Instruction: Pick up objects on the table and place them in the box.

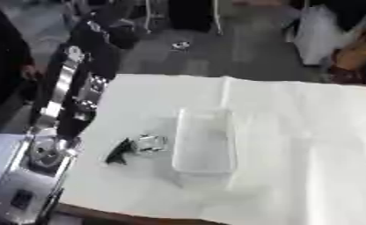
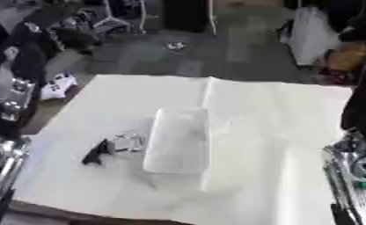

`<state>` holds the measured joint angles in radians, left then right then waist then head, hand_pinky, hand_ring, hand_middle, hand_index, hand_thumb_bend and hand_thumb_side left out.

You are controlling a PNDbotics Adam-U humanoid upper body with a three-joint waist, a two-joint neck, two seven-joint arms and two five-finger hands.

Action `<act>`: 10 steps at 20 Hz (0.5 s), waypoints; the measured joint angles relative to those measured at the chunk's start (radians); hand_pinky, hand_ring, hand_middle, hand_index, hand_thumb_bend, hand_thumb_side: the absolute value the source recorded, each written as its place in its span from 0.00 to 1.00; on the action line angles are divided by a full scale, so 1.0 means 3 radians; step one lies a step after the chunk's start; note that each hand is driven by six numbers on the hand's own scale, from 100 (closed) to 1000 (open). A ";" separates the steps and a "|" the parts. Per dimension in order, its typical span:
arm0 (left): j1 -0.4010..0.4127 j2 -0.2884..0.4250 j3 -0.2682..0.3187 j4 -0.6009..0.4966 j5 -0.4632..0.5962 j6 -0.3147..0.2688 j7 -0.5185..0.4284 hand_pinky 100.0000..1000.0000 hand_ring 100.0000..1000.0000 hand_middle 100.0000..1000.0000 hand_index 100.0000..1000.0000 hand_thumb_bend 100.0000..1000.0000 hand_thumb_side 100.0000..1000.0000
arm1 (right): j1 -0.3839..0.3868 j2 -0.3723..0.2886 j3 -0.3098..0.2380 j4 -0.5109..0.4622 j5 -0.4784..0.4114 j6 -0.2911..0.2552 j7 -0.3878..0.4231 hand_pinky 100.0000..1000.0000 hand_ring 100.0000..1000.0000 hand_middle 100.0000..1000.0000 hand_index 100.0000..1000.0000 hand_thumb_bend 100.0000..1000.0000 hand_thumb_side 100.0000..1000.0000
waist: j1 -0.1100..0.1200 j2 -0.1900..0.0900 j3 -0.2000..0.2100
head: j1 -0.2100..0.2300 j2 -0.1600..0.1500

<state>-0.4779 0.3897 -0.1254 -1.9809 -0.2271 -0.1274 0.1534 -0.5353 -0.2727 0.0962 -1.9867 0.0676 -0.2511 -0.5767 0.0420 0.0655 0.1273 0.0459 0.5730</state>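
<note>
A clear plastic box point(image 1: 204, 141) stands in the middle of the white table point(image 1: 294, 132), long side running away from me. Just left of it lie a small black object point(image 1: 118, 152) and a shiny clear-and-silver object point(image 1: 150, 143), close together. My left arm point(image 1: 63, 110) rises along the table's left edge, and its hand point(image 1: 109, 27) is a dark blurred shape beside that edge, well away from the objects. My right arm point(image 2: 363, 110) stands at the table's right edge; its hand point(image 2: 364, 26) is a dark blur near the top right.
The white cloth has a crease point(image 1: 225, 88) running from the far edge toward the box. Beyond the table lies dark floor with chair legs and bags. A person's dark sleeve point(image 1: 5, 52) shows at the far left.
</note>
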 measured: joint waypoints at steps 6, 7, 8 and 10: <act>0.0000 0.0000 0.0000 0.0000 0.0000 -0.0001 0.0000 0.64 0.68 0.85 0.88 0.18 1.00 | 0.0000 0.0000 0.0000 0.0000 -0.0001 0.0000 0.0001 0.40 0.48 0.58 0.83 0.08 1.00 | 0.0000 0.0000 -0.0006 | 0.0000 0.0050; 0.0000 0.0000 0.0000 0.0001 0.0000 -0.0001 0.0000 0.64 0.68 0.85 0.88 0.18 1.00 | 0.0000 0.0000 0.0000 0.0000 -0.0003 0.0001 0.0001 0.40 0.48 0.58 0.83 0.08 1.00 | 0.0000 0.0000 -0.0007 | 0.0000 0.0037; 0.0000 0.0000 0.0000 0.0001 0.0000 -0.0001 -0.0001 0.64 0.68 0.85 0.88 0.18 1.00 | 0.0000 0.0000 0.0000 0.0000 -0.0004 0.0001 0.0002 0.40 0.48 0.58 0.84 0.08 1.00 | 0.0000 0.0000 -0.0006 | 0.0000 0.0029; 0.0000 0.0000 0.0000 0.0001 0.0000 -0.0001 -0.0001 0.65 0.68 0.85 0.88 0.18 1.00 | 0.0000 0.0000 0.0000 0.0000 -0.0005 0.0001 0.0002 0.40 0.48 0.58 0.83 0.08 1.00 | 0.0000 0.0000 -0.0007 | 0.0000 0.0007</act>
<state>-0.4780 0.3897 -0.1254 -1.9807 -0.2271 -0.1277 0.1531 -0.5353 -0.2727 0.0962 -1.9867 0.0660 -0.2508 -0.5762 0.0419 0.0655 0.1254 0.0459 0.5751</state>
